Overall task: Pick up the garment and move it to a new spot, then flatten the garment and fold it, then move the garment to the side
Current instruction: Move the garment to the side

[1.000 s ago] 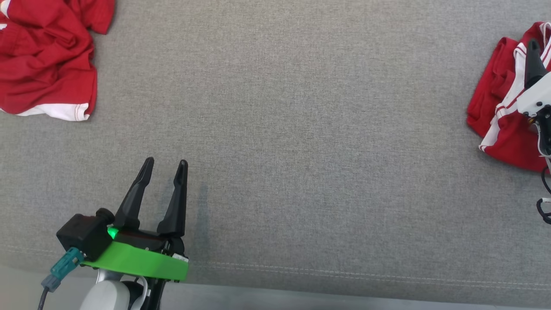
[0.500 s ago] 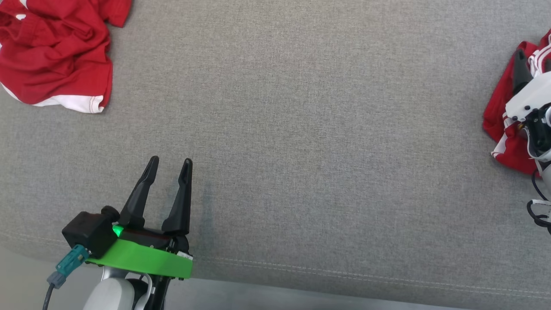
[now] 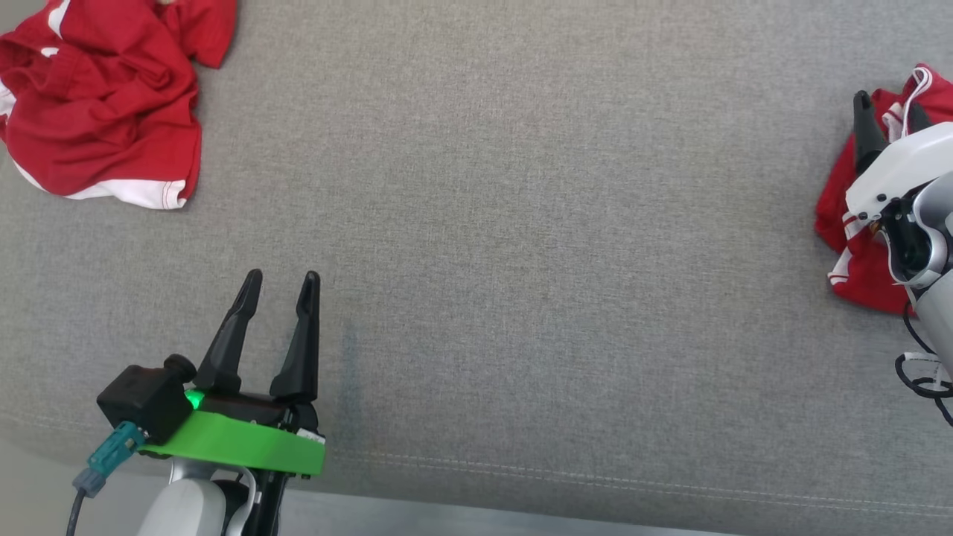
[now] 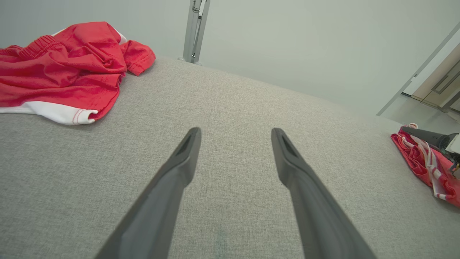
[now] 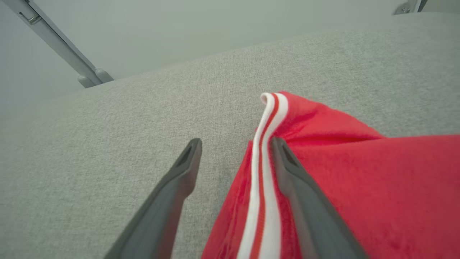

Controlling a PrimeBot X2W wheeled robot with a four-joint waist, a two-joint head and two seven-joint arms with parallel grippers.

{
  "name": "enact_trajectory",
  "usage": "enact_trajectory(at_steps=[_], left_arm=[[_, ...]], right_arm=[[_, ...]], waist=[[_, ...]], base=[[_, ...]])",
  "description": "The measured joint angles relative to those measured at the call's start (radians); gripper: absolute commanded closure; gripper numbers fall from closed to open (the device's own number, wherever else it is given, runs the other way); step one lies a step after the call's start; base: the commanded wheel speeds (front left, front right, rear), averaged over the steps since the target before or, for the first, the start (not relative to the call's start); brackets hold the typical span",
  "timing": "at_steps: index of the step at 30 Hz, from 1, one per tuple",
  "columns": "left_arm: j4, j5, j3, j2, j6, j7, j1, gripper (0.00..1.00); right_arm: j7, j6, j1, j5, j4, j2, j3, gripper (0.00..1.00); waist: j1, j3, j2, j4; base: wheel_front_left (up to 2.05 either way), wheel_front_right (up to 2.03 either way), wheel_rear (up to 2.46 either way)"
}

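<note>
The grey fabric surface (image 3: 521, 223) spread wide and mostly bare ahead of both tools. Well ahead of the left tool (image 3: 284, 277) and off to its left lay the crumpled garment (image 3: 104, 104), a loose red heap with a white hem turned toward that tool. It was out of reach of the fingers as they stood. The smaller striped garment (image 5: 359, 162) sat directly under the right tool (image 5: 236, 142), bunched into a compact red bundle far out to the right of the left tool.

The left tool was released, its two dark fingers spread with only bare cloth-covered surface beneath them, and it held nothing. The right tool was released too. Its fingers stood apart, one over the bare surface and the other lying across the red cloth. The white-and-red trim (image 5: 267, 118) rose as a raised fold in the gap between them, not pinched.

Both garments looked light, thin and limp, so they would likely sag and trail from whatever point was gripped, and they would drag rather than slide on the rough weave. The trim seemed the best place to take hold of the striped garment, since it was doubled, stood proud of the surface and already lay between the fingers. For the crumpled garment, the white hem edge nearest the left tool appeared the firmest and easiest to reach
</note>
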State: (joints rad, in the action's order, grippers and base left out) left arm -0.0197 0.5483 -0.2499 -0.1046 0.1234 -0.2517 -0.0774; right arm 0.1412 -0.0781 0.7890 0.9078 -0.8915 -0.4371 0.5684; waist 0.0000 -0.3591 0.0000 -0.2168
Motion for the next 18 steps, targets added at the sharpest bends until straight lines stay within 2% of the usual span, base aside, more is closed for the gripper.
enact_trajectory(at_steps=[11, 18], left_arm=[[0.012, 0.0, 0.041, 0.004, 0.0, 0.0, 0.016, 0.0], [0.018, 0.0, 0.062, 0.013, 0.0, 0.0, 0.042, 0.0]], right_arm=[[0.061, 0.034, -0.012, -0.072, 0.025, -0.01, 0.054, 0.0], [0.097, 0.038, -0.086, -0.107, 0.086, -0.013, 0.069, 0.0]], waist=[[0.0, 0.071, 0.0, 0.048], [0.0, 0.131, 0.0, 0.086]], base=[[0.0, 0.0, 0.0], [0.0, 0.0, 0.0]])
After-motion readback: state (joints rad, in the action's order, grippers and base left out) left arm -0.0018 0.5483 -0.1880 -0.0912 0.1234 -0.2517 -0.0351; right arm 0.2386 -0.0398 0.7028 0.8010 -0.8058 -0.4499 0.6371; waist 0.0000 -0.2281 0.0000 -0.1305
